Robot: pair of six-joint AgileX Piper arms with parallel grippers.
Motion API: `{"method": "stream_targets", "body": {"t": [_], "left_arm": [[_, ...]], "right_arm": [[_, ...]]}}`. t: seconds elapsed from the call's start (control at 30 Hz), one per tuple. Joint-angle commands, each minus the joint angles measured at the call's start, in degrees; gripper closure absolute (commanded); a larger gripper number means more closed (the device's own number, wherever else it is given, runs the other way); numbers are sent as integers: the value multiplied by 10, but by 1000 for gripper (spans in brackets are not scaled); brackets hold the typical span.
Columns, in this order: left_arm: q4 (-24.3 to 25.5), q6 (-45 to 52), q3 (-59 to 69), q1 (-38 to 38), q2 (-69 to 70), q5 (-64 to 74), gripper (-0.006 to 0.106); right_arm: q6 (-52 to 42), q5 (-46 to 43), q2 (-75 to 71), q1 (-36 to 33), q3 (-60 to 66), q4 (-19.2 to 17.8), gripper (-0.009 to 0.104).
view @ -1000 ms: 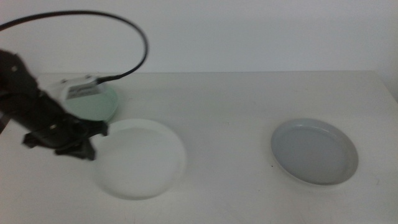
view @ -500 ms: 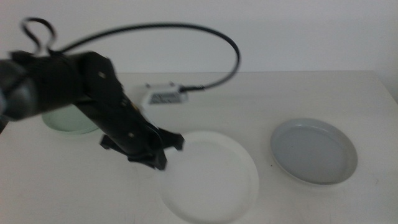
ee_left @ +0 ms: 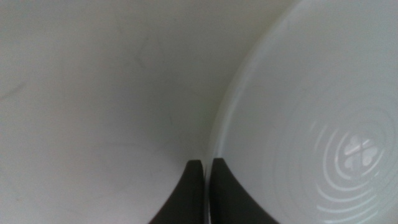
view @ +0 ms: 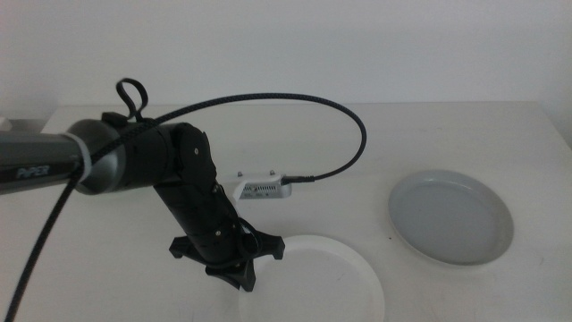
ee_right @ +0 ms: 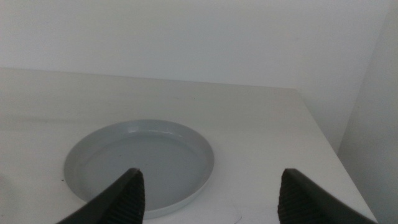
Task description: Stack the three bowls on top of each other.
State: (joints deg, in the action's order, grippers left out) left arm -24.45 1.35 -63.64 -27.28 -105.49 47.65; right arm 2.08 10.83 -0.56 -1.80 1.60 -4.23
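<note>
Arm hides the left pincer (view: 239, 273) gripping the half-cropped white bowl (view: 317, 279).

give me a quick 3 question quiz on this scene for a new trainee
1. True or false: the left hand is shut on the rim of the white bowl.
2. Which bowl lies in front of the open right hand? A) mint green B) grey C) white
3. Fill in: no bowl is stacked yet; the grey bowl sits ____ on the table.

Key: 1 true; 2 B; 3 alone
</note>
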Motion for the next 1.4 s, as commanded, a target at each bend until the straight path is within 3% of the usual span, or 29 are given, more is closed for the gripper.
{"method": "stream_targets", "body": {"t": [0.0,0.1,0.2,0.3,0.43,0.5,0.67,0.93,1.17,1.37], "left_arm": [[-22,-6,-8,-3,18,-5,100],[-15,-6,-8,-3,17,-5,99],[-10,3,-8,-3,17,9,87],[-4,28,-10,-1,22,42,61],[24,47,-33,11,36,107,11],[36,46,-56,23,52,143,-4],[91,3,-120,87,111,171,-4],[185,9,-153,226,139,75,-5],[188,45,-153,351,94,-40,-5],[172,54,-153,391,6,-169,-5]], "right_arm": [[-3,-44,-15,4,-3,-4,41],[-3,-44,-15,4,-3,-4,41],[-3,-44,-15,4,-3,-4,41],[-3,-44,-15,4,-3,-4,41],[-3,-44,-15,4,-3,-4,41],[-3,-44,-15,4,-3,-4,41],[-3,-44,-15,4,-3,-4,41],[-3,-44,-15,4,-3,-4,41],[-3,-44,-15,4,-3,-4,41],[-3,-44,-15,4,-3,-4,41]]}}
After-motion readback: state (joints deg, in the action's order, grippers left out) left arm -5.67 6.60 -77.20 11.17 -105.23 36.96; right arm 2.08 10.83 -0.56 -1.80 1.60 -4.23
